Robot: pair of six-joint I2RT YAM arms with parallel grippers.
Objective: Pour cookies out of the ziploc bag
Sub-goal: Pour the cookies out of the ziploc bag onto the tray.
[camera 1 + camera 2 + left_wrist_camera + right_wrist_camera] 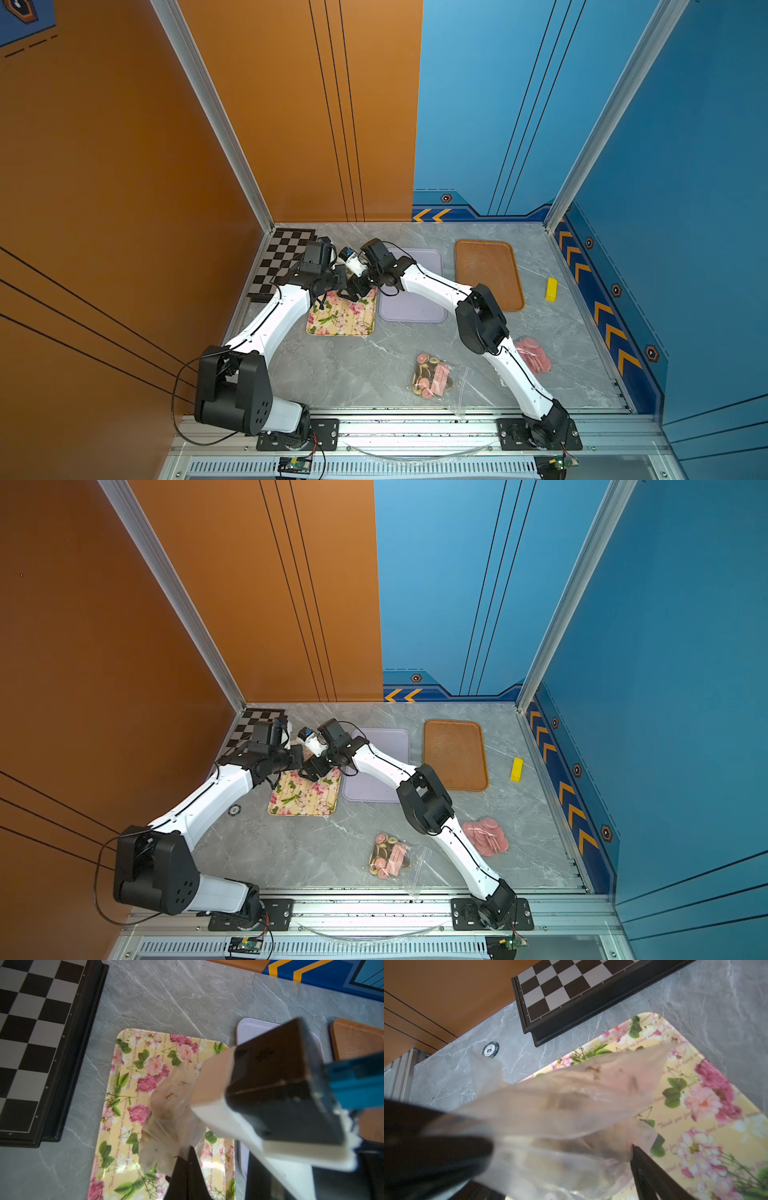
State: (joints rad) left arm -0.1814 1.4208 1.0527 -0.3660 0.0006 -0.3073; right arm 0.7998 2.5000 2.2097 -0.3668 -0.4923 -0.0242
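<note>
Both grippers meet above a floral tray [345, 322] at the far left of the table. My left gripper [190, 1152] is shut on a clear, crumb-smeared ziploc bag [168, 1105] that hangs over the tray. My right gripper [560, 1147] stands open, its fingers [645, 1169] wide apart on either side of the bag [571, 1105]. Blurred tan shapes show through the plastic; I cannot tell what they are. Near the front edge a second clear bag [459, 386] lies flat with brown and pink cookies [430, 376]. A heap of pink discs [534, 353] sits beside the right arm.
A chessboard [282, 253] fills the far left corner. A lilac tray [415, 309] and a brown tray [488, 270] lie to the right of the floral one. A yellow block [551, 289] rests near the right wall. A poker chip [235, 810] lies by the left arm.
</note>
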